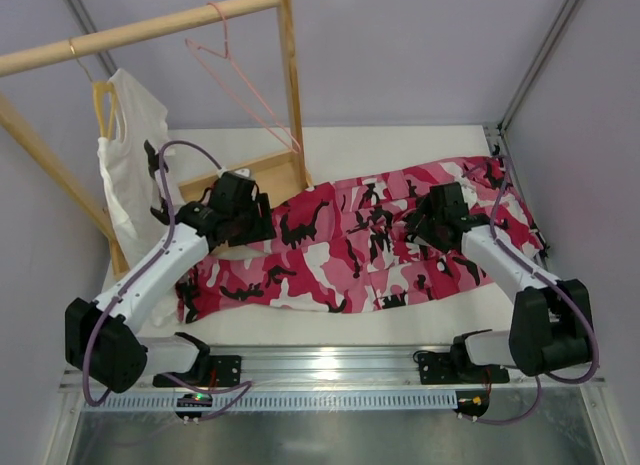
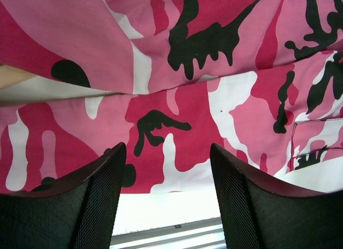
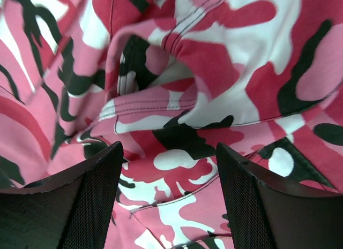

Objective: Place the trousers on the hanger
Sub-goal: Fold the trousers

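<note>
Trousers (image 1: 370, 250): lie on the counter (image 1: 400, 145), stretched left to right just beyond both arms, one leg beside the other.
Hanger (image 1: 245, 85): hangs tilted by its hook from the wooden rail (image 1: 140, 30), close to the rail's right post, above and well apart from the trousers.
Left claw (image 1: 243, 217): fingers spread, low over the left part of the trousers near the rack's base board; the cloth lies beyond the tips, not pinched.
Right claw (image 1: 436, 221): fingers spread, hovering over a bunched fold with stitched seams in the right part of the trousers; it pinches no cloth.
White T-shirt (image 1: 130, 175): hangs on a yellow hanger (image 1: 103, 110) at the rail's left end, beside the left arm.
</note>
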Motion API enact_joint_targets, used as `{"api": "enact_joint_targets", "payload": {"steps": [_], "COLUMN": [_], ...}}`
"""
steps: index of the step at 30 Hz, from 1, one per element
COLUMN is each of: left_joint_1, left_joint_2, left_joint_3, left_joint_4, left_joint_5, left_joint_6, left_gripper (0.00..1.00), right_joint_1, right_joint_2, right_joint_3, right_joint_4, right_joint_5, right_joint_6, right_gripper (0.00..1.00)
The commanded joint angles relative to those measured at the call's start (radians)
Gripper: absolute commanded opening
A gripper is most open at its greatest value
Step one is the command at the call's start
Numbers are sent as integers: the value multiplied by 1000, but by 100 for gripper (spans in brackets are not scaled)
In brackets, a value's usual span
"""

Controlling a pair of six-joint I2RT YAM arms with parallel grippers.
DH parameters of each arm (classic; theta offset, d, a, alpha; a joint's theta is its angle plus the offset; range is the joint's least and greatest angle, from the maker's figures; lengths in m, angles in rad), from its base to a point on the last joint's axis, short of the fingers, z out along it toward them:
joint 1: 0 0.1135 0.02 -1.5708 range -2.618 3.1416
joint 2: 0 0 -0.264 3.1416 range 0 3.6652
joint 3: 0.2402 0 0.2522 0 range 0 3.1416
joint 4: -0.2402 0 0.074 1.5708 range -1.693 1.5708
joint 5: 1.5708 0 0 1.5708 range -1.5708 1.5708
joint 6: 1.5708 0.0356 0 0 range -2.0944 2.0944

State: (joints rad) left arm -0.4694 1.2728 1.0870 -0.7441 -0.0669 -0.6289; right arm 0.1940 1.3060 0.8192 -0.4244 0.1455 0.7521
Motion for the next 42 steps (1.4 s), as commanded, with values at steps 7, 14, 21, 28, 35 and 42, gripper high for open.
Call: {"api": "enact_joint_targets", "payload": {"steps": [7, 14, 21, 28, 35, 42], "left_joint_1": [78, 198, 302, 462, 466, 466], "left_joint_2": [0, 65, 95, 175, 255, 299], "left_joint_3": [24, 47, 33, 14, -29, 2], "left_joint_4": [61, 55, 31, 98, 208, 236], "left_joint_5": [-14, -33, -139, -88, -56, -71], "left_joint_6": [6, 1, -14, -98, -155, -163], "left_gripper": [66, 73, 76, 75, 71, 47], "right_joint_1": [234, 269, 280, 285, 283, 283], "right_joint_2": [101, -36, -221, -168, -203, -211], "right_joint_3": [3, -175, -103, 75, 66, 84], "right_joint_4": [-168, -197, -185, -154, -79, -77], "right_joint_5": [135, 108, 11, -60, -132, -107], "right_joint_6": [36, 107, -37, -178, -188, -215], "right_gripper": [70, 70, 70, 70, 70, 71]}}
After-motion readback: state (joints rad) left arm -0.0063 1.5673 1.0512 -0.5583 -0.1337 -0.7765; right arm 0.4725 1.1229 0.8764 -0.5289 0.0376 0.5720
